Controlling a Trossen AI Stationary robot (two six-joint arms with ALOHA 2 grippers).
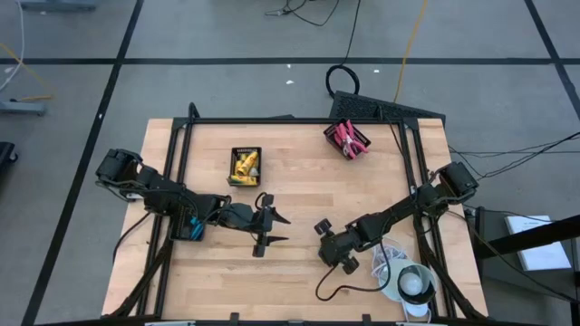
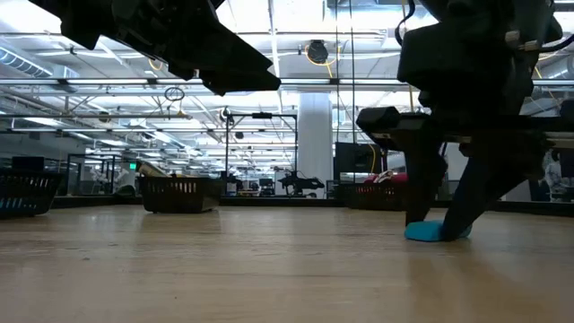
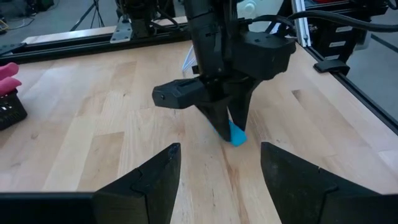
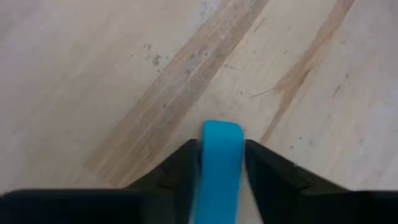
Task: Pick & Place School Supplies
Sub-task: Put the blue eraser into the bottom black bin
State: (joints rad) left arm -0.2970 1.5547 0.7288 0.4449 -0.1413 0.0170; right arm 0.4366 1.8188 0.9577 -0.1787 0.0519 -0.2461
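A short light-blue oblong piece [image 4: 219, 149] lies on the wooden table right of centre, between the fingers of my right gripper [image 3: 227, 127], which slants down onto it and is closing on it. In the low view the piece [image 2: 432, 231] rests flat on the table under that gripper [image 2: 441, 220]. My left gripper [image 1: 277, 229] hovers open above the table's middle, a little to the left of the piece, with nothing between its fingers [image 3: 155, 180]. My right gripper is closing its two fingers on the light-blue piece's two long sides [image 4: 205, 163]. The fingers [image 2: 417, 211] come from above, slanting down, and the piece's far end [image 4: 221, 128] sticks out past the fingertips. The piece lies on the table.
A black tray of yellow pieces [image 1: 245, 166] stands at the far left of centre, and a tray of pink-handled scissors [image 1: 346, 139] at the far right. A third tray [image 1: 188, 228] sits under my left arm. A white cord with a round object [image 1: 412, 282] lies near right.
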